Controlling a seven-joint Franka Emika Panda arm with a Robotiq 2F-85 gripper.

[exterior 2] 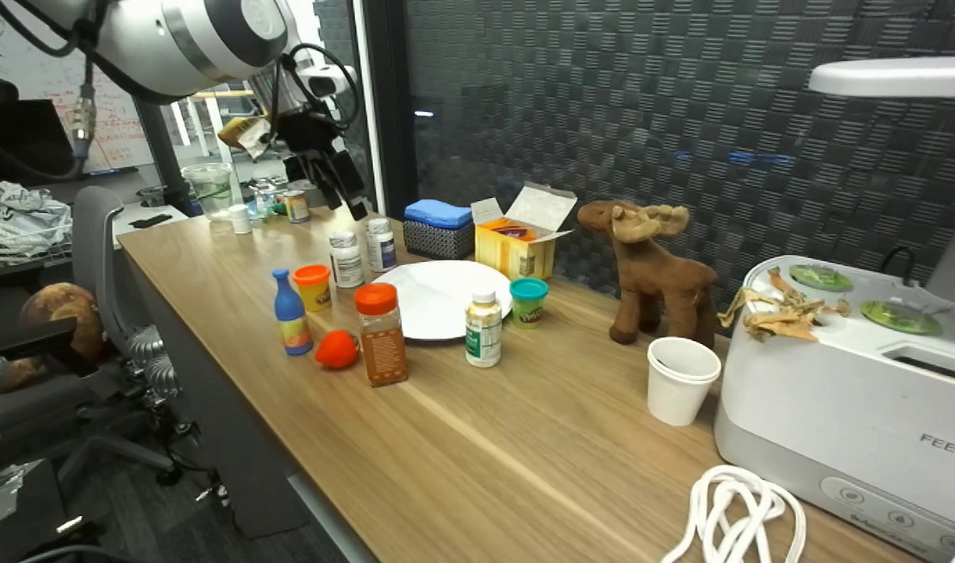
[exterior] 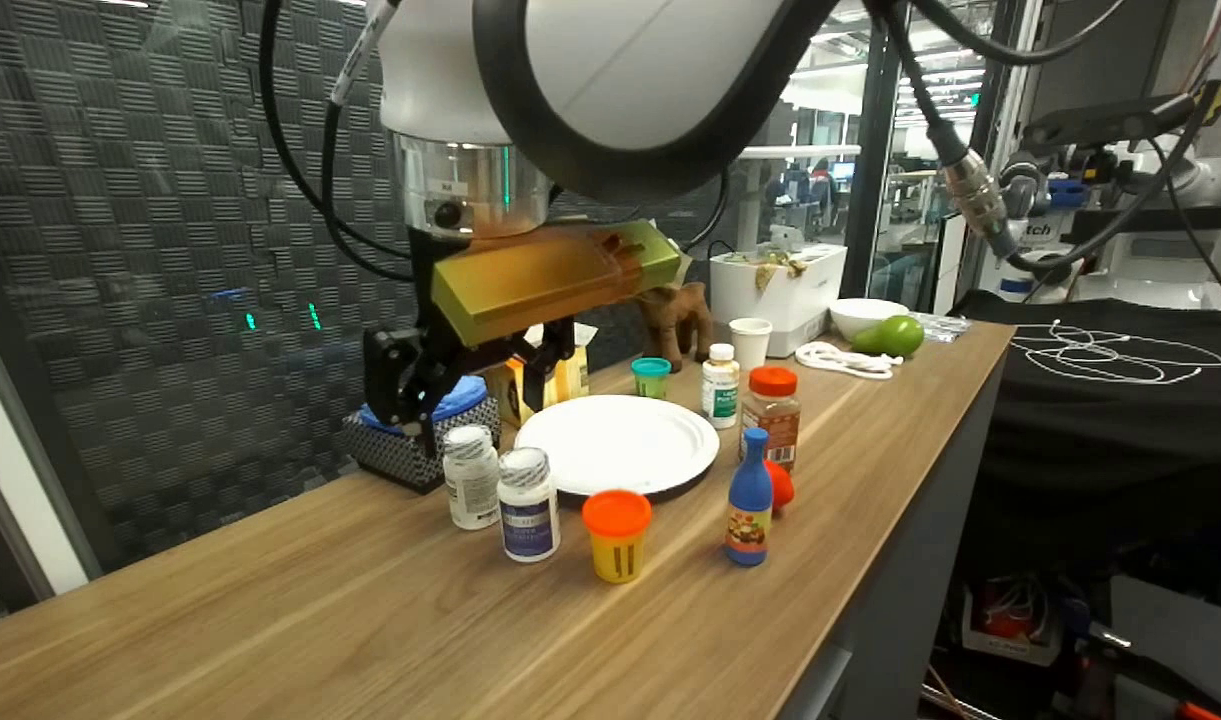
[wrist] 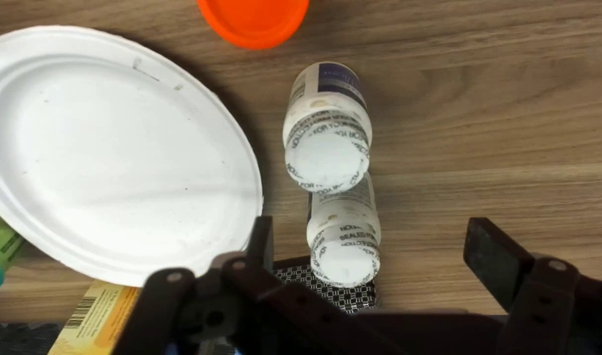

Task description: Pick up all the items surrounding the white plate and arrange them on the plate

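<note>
The gripper (wrist: 374, 241) hangs over the table (exterior: 390, 600), its fingers (wrist: 498, 266) released and spread wide. In the wrist view a white bottle (wrist: 345, 224) shows between them, with a second white bottle (wrist: 329, 128) at its 12 o'clock. Round the plate (exterior: 618, 440), in an exterior view, both stand near 8 o'clock, the orange-lidded tub (exterior: 617, 540) at 6, the blue bottle (exterior: 748, 505) and red piece (exterior: 781, 486) near 4, the spice jar (exterior: 774, 418) at 3, the green-labelled bottle (exterior: 720, 390) at 2, the teal-lidded tub (exterior: 651, 378) at 1. The grey box (exterior: 395, 447) sits at 9, the yellow box (exterior: 570, 378) between 10 and 11.
</note>
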